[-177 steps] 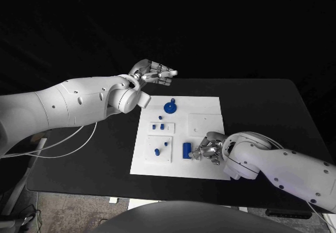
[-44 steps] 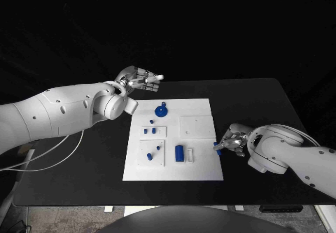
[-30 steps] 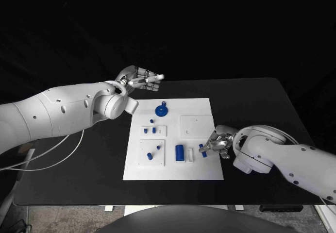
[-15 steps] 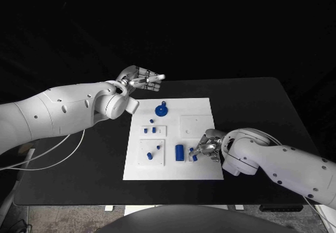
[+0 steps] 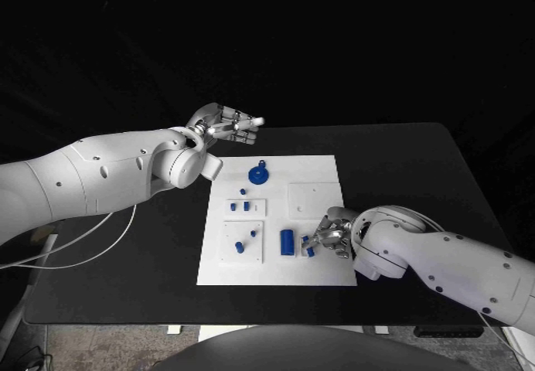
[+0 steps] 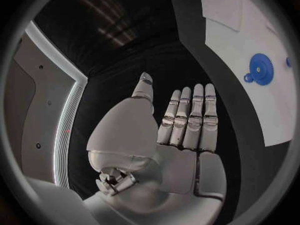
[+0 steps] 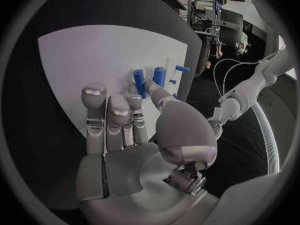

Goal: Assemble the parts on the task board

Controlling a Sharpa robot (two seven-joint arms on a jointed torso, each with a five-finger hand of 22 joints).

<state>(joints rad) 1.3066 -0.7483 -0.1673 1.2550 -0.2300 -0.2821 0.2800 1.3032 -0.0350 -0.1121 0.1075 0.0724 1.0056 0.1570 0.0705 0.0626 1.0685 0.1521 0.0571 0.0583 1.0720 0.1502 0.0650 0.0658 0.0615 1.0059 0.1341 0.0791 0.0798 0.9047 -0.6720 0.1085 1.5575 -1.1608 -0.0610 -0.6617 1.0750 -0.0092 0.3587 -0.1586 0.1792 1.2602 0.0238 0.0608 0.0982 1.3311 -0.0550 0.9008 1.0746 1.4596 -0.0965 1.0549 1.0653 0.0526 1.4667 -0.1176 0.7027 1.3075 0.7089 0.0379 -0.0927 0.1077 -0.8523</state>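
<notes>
Head view: the left arm reaches in over the black surface (image 5: 413, 170) and ends beyond the task board's (image 5: 323, 270) far left corner, well apart from it. The left hand (image 5: 229, 125) hangs there raised, fingers straight, nothing in it. The right arm bends in from the board's near right corner, and the right hand (image 5: 331, 238) sits low over the board's right part, fingers curled downward just beside the blue cylinder (image 5: 287, 242). Whether it pinches a small part cannot be told here. A blue gear (image 5: 257, 176) lies near the board's far edge, and small blue pegs (image 5: 241, 205) stand in the plates on the board's left half. Bare surface lies open to the right of the board.

Left wrist view: the left hand (image 6: 169, 130) is flat and empty, fingers side by side, thumb apart. The blue gear (image 6: 260, 69) lies on the board (image 6: 237, 30) beyond it, well clear.

Right wrist view: the right hand (image 7: 134, 130) hovers over the board (image 7: 81, 60), fingers bent together, thumb reaching toward the blue cylinder (image 7: 139, 82) and a second blue piece (image 7: 160, 76). Contact cannot be made out.
</notes>
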